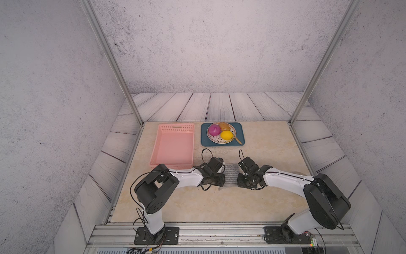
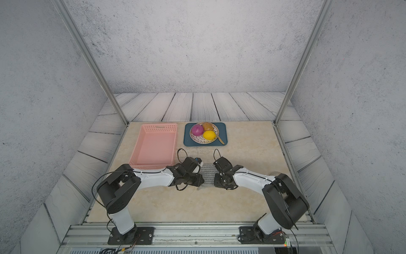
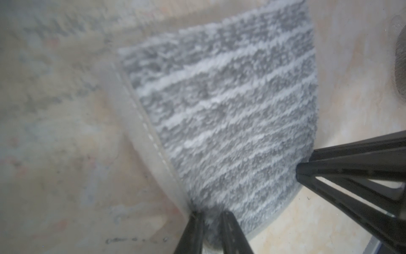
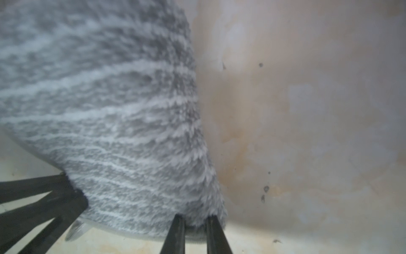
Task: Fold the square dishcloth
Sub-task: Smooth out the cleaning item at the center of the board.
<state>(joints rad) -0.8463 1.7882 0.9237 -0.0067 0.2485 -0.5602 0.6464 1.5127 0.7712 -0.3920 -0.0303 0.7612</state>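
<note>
The square dishcloth (image 1: 231,175) (image 2: 207,174), grey and fuzzy with thin whitish stripes, lies between my two wrists in the middle of the table. In the left wrist view the left gripper (image 3: 211,217) is part open at a rounded corner of the dishcloth (image 3: 224,114), and the fabric bunches between its fingers. In the right wrist view the right gripper (image 4: 195,220) is part open at the neighbouring corner of the dishcloth (image 4: 114,123). The two grippers face each other a short way apart. In both top views the wrists hide the fingertips and the sides of the cloth.
A pink basket (image 1: 173,145) stands at the back left, just beyond the left arm. A teal tray (image 1: 239,129) at the back holds a plate (image 1: 214,139) with three fruits and a spoon. The beige tabletop (image 1: 219,204) runs to metal rails at the front.
</note>
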